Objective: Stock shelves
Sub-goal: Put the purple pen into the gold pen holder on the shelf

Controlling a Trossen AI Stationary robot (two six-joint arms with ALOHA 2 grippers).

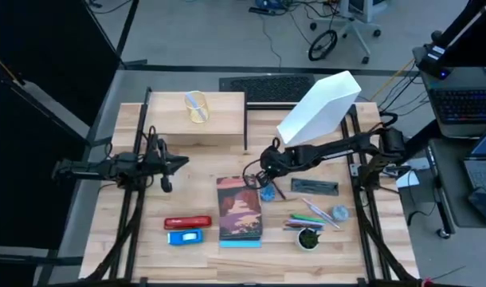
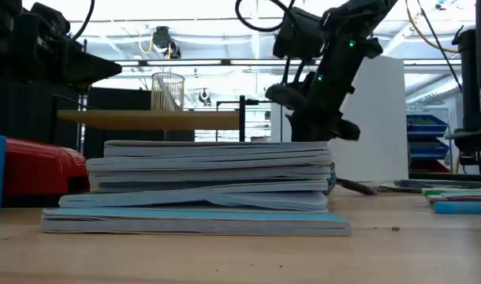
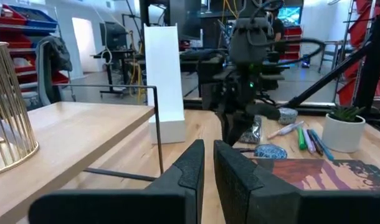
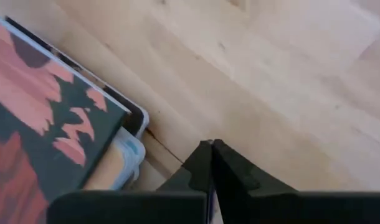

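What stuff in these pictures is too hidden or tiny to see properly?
- Inside of the white file holder: the high view shows only its outer walls.
- Titles of the lower books: in the high view the top book covers the stack; the low view shows only their edges.
- Small blue thing beside the right gripper: partly hidden by the arm.
- Pens: too small to count.

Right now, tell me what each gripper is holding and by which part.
Nothing is held. The right gripper is shut and empty by a corner of the stack of books. The left gripper hovers empty, fingers nearly together.
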